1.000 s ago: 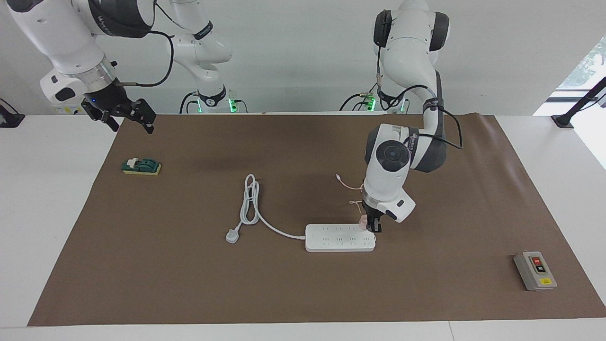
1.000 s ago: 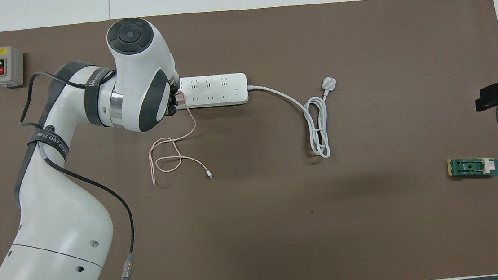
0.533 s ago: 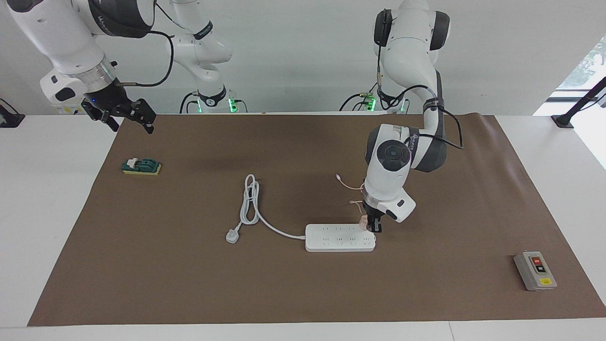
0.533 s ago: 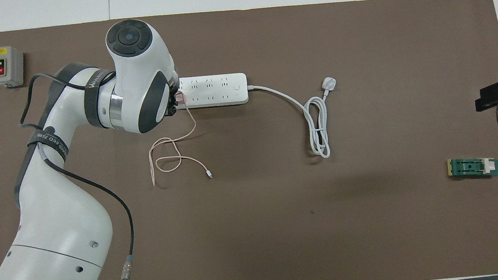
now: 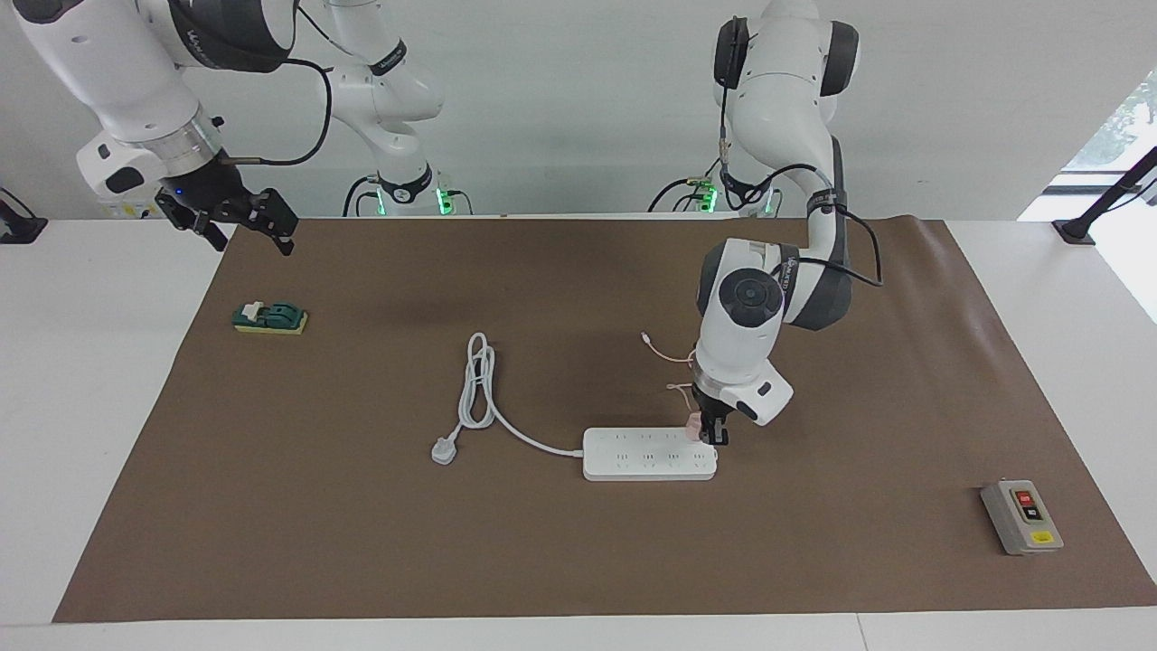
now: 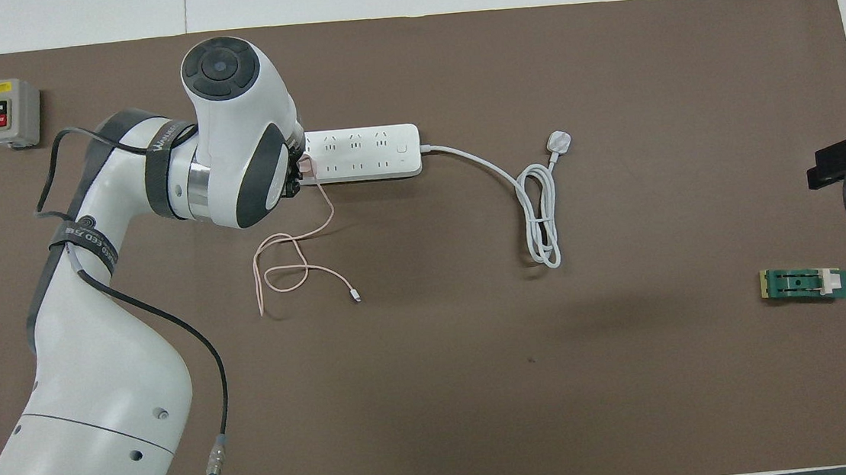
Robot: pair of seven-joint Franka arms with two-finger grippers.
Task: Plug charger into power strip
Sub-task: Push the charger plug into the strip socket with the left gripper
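Observation:
The white power strip (image 5: 646,454) (image 6: 362,153) lies flat on the brown mat, mid-table. My left gripper (image 5: 714,436) points down over the strip's end toward the left arm's side, shut on the small pink charger (image 5: 693,425) (image 6: 305,166). The charger sits at the last socket of the row nearer the robots; whether its pins are seated I cannot tell. Its thin pink cable (image 6: 295,260) trails in loops on the mat toward the robots. My right gripper (image 5: 237,226) waits open, raised over the middle of the mat's right edge.
The strip's thick white cord runs to a coil and a white three-pin plug (image 5: 443,449) (image 6: 559,140). A grey box with red and black buttons (image 5: 1021,516) (image 6: 11,112) stands toward the left arm's end. A green block (image 5: 270,317) (image 6: 805,284) lies below the right gripper.
The left arm's wrist has shifted very slightly while the charger stays at the strip's end socket. The right arm has not moved.

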